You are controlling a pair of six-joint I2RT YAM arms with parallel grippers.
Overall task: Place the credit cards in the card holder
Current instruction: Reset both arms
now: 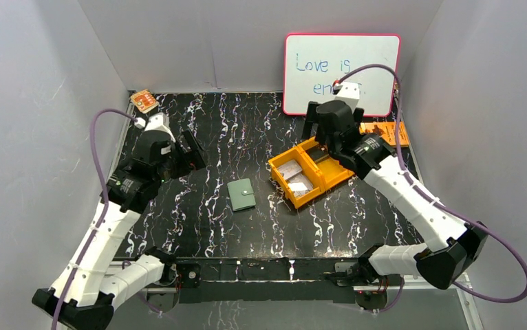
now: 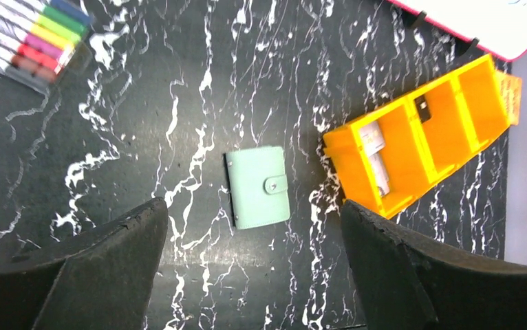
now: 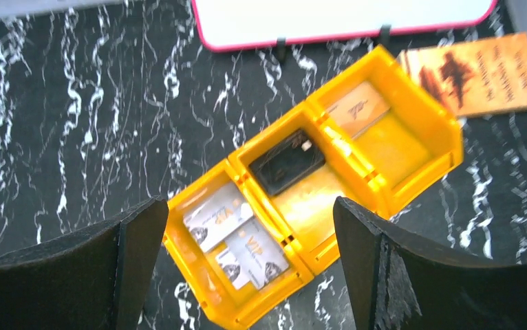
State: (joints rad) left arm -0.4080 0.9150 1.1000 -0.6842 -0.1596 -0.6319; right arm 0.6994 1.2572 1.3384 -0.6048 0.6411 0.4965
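Note:
The card holder (image 1: 241, 194), a closed sage-green wallet with a snap tab, lies flat on the black marbled table. In the left wrist view the card holder (image 2: 259, 187) sits just beyond my open left gripper (image 2: 252, 210). That left gripper (image 1: 190, 152) hovers up and to the holder's left, empty. Pale credit cards (image 3: 261, 251) lie overlapping in the end compartment of an orange tray (image 3: 412, 103). My right gripper (image 3: 248, 203) stands open above them, holding nothing. The overhead view shows the cards (image 1: 295, 177) and the right gripper (image 1: 323, 125) over the tray (image 1: 329, 180).
A black item (image 3: 287, 161) sits in the tray's middle compartment, and another card (image 3: 357, 106) in the far one. An orange booklet (image 3: 477, 72) lies beside the tray, below a pink-framed whiteboard (image 1: 341, 72). A marker pack (image 2: 27, 38) and a small orange packet (image 1: 144, 101) are at the back left.

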